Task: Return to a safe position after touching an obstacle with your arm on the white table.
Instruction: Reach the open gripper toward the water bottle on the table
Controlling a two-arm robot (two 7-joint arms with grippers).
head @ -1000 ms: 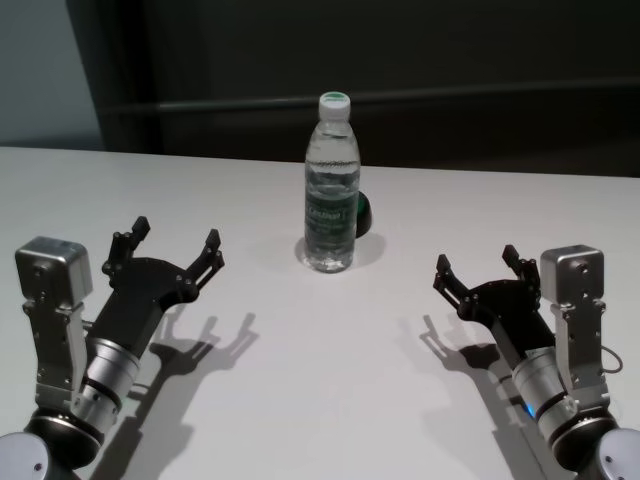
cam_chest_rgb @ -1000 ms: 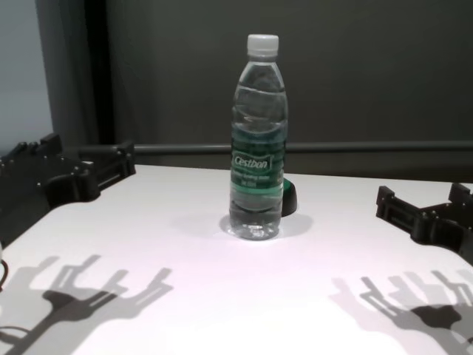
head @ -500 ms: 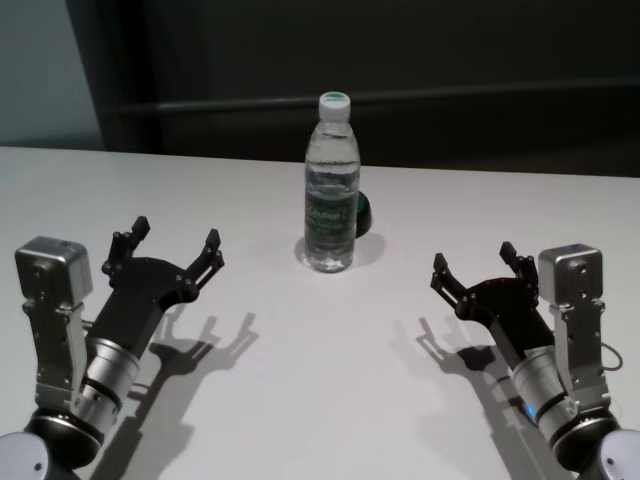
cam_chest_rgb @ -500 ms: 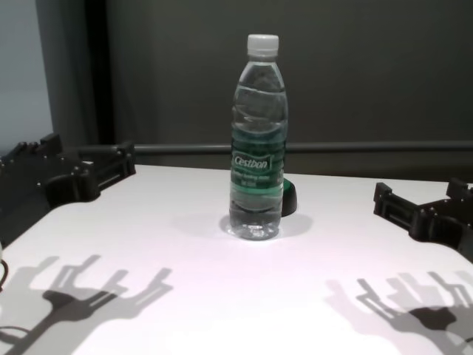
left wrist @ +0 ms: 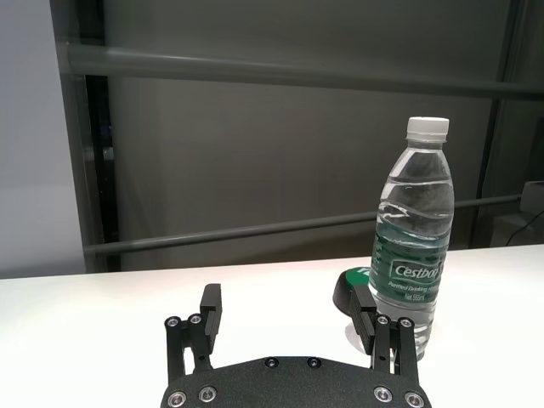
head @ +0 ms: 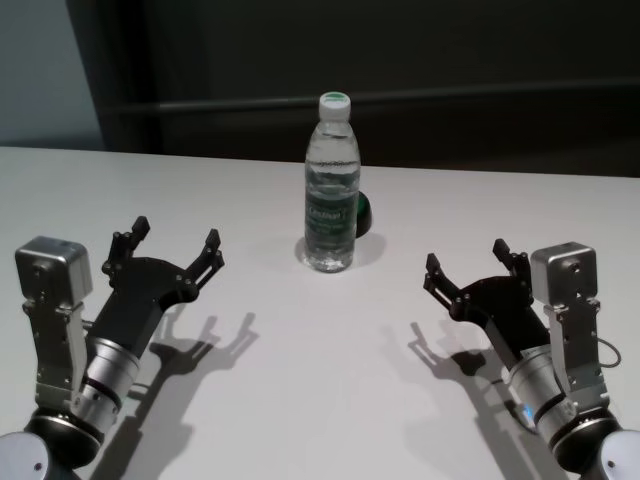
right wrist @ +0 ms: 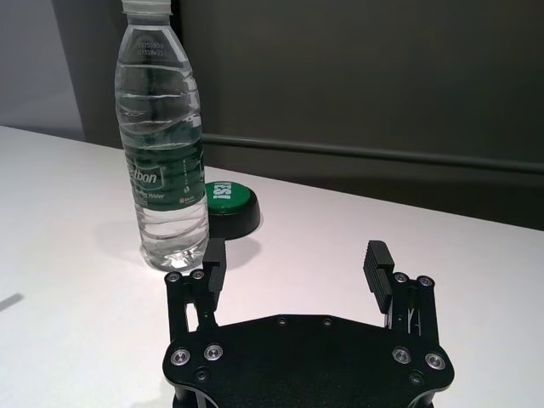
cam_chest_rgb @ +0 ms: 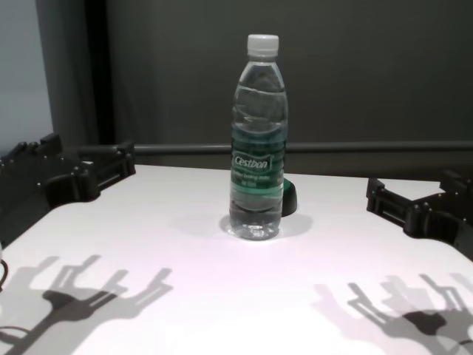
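At the middle of the white surface, toward 12 o'clock from the robot, the water bottle stands upright with its white cap on and the green label facing the chest camera, and a small dark dome with a green top sits just beside its base at about 1 o'clock, touching or nearly so. Both arms hover low over the near part of the surface, the left one waiting while the right one moves inward, toward the bottle: the left gripper lies at about 10 o'clock from the robot and the right gripper at about 2 o'clock, each pointing forward with fingers spread wide and grasping nothing. Neither touches the bottle; the right gripper is the nearer of the 2, yet bare surface shows between its fingertips and the bottle in the head view. Judged from this, contact with the obstacle is not yet made, or any contact made has left it upright. Open room is generous: the whole near half of the surface between the 2 grippers is bare, and the far edge at 12 o'clock runs well behind the bottle. A sideways brush high on the tall bottle would probably tip it, so a retreat toward 6 o'clock looks the safest path
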